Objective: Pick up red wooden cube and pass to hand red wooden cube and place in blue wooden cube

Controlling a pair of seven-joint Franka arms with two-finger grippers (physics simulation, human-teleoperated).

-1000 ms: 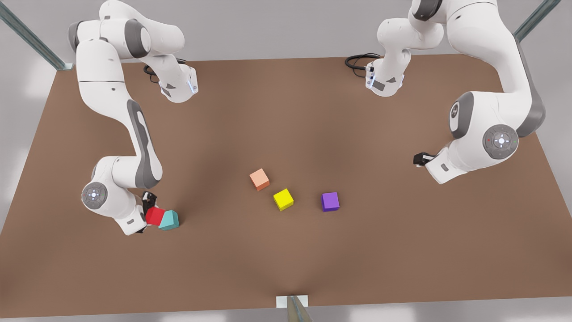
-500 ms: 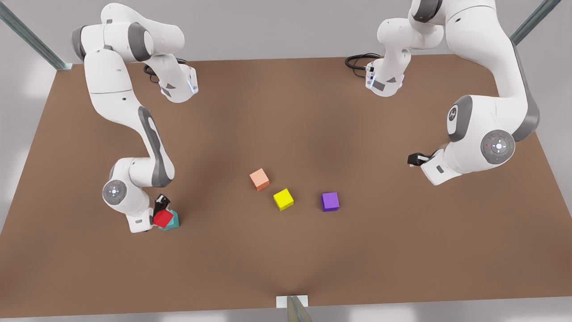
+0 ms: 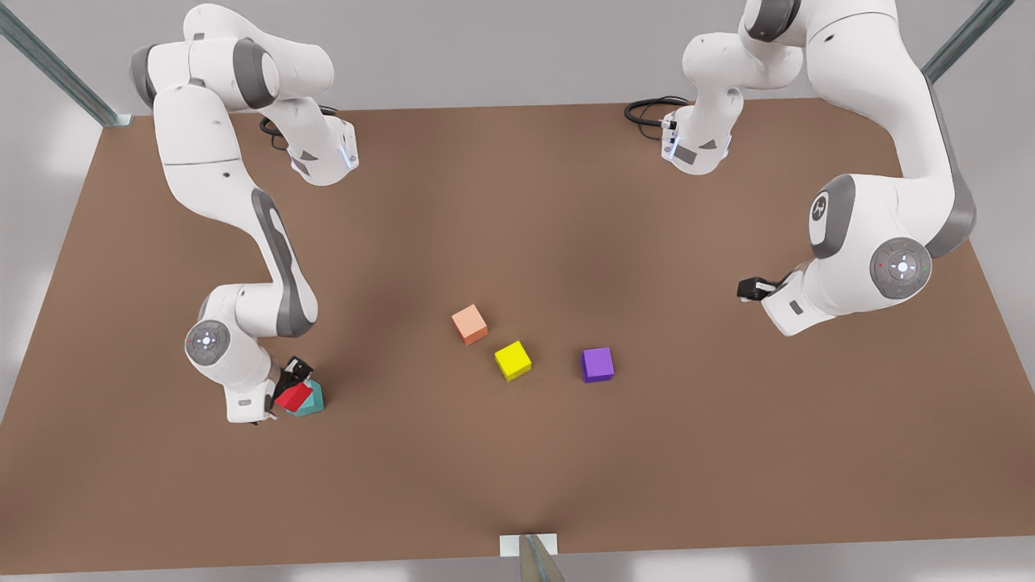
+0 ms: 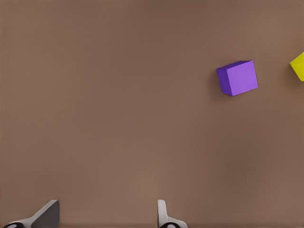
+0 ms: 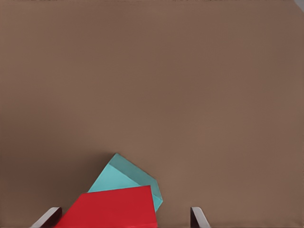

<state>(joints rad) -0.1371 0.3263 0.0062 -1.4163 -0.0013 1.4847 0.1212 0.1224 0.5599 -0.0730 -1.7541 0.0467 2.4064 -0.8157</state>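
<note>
We begin at the near side of the worktop [image 3: 517,469], toward the front view's left. There the right hand [image 3: 281,394] is low over two cubes. The red wooden cube [image 3: 293,396] lies between its fingers, tilted, with one edge up. It leans on the blue wooden cube [image 3: 313,401], which stands on the worktop just beside and partly under it.

In the right wrist view the red wooden cube [image 5: 111,209] overlaps the blue wooden cube [image 5: 126,178], and the two touch. The right hand [image 5: 123,216] looks spread wider than the red cube. One finger [image 5: 48,216] is at the cube's side, the other finger [image 5: 198,216] stands apart from it with bare worktop between. So we read this hand as opened, not clamping the cube.

A little farther, near the middle of the worktop, three other cubes stand apart from each other: a yellow cube [image 3: 513,360], a purple cube [image 3: 597,364] to its right in the front view, and a pale orange cube [image 3: 469,324] slightly behind.

Farther again, on the front view's right, the left hand [image 3: 750,288] waits above the worktop, well apart from all cubes. In the left wrist view its fingers [image 4: 47,214] are parted with nothing between them, and the purple cube [image 4: 237,77] lies farther off.
</note>
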